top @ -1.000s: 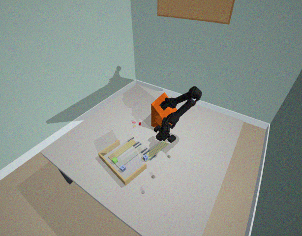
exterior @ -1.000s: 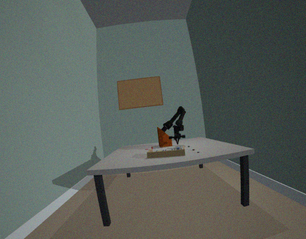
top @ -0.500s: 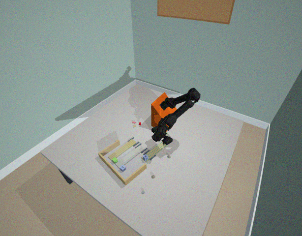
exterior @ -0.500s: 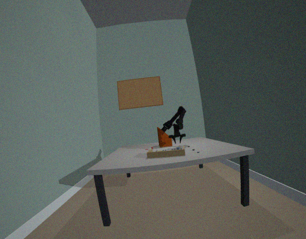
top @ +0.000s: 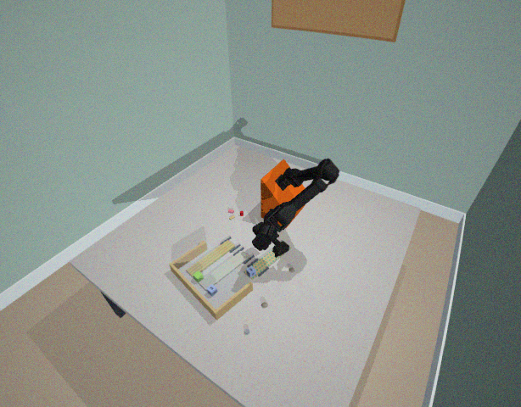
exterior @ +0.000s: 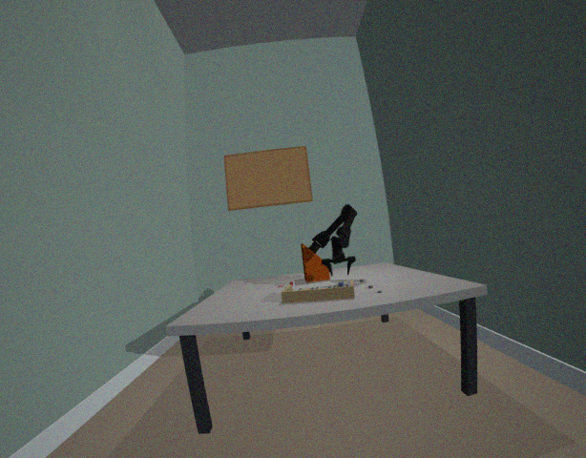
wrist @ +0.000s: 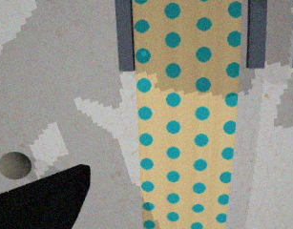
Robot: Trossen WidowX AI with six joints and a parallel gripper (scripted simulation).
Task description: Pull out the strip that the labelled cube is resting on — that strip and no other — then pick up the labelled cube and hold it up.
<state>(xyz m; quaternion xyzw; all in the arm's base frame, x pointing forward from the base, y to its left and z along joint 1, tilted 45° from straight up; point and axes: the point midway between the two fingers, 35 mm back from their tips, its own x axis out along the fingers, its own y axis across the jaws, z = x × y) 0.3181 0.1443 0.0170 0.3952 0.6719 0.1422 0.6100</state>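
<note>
Pale yellow wood makes the low, three-sided frame (top: 193,290) (exterior: 318,294) at the left of the work area, its open side towards the arm. Within it, going right in the top view, a bright green cube (top: 198,275) sits by the near end of a plain yellow wooden strip (top: 213,256), and a blue cube with a dark mark (top: 212,289) lies by the end of a pale whitish strip (top: 229,268). Farther right, a second blue cube with a dark mark (top: 251,271) stands at the inner end of a yellow strip with teal dots (top: 266,261) (wrist: 186,143), between dark slate-coloured guide rails (top: 252,263) (wrist: 127,38). Both marks are too small to read, so which cube is the labelled one cannot be told for certain; the second is the likelier, given where the arm is working. The dotted strip reaches out past its rails towards the arm, and whether that cube bears on it or only touches its end is unclear. Above this strip hangs the black parallel-jaw gripper (top: 270,246) (exterior: 340,274), its fingers spread wide with nothing between them; the wrist view catches one black fingertip (wrist: 76,178) beside a small round grey-brown object (wrist: 14,165) (top: 291,269). The step in hand looks to be the strip extraction. If the cube is still supported, the next move calls for lining up across the dotted strip and drawing it straight out, sparing its neighbours; if freed, for a centred descent over the cube.
</note>
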